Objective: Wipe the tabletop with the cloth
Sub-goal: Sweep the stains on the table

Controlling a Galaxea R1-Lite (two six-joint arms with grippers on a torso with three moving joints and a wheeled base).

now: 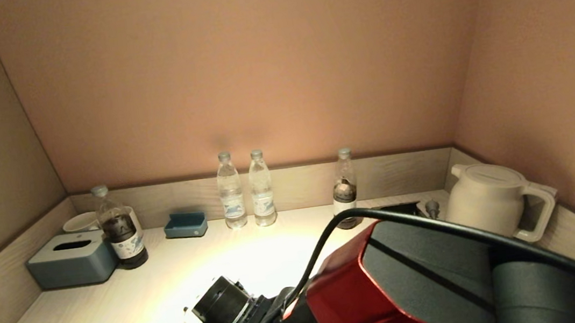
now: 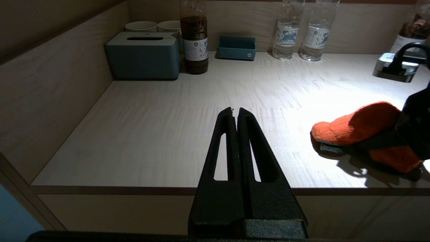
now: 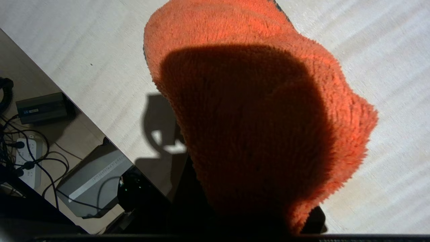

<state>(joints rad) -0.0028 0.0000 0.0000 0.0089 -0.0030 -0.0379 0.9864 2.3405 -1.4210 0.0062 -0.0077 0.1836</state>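
Note:
The orange fluffy cloth [image 2: 356, 126] lies on the pale wooden tabletop [image 2: 151, 134] near its front edge, left of the middle. My right gripper [image 2: 386, 141] is shut on the cloth and presses it on the table. In the right wrist view the cloth [image 3: 255, 111] covers the fingers. In the head view only the red and black right arm [image 1: 430, 275] shows, at the bottom right. My left gripper [image 2: 236, 112] is shut and empty, parked at the table's front edge, left of the cloth.
Along the back wall stand a blue tissue box [image 1: 72, 259], white cups [image 1: 80, 222], a dark bottle [image 1: 121, 229], a blue tray [image 1: 185, 224], two water bottles [image 1: 231, 192], another dark bottle [image 1: 344, 187] and a white kettle [image 1: 492, 198]. Low walls close three sides.

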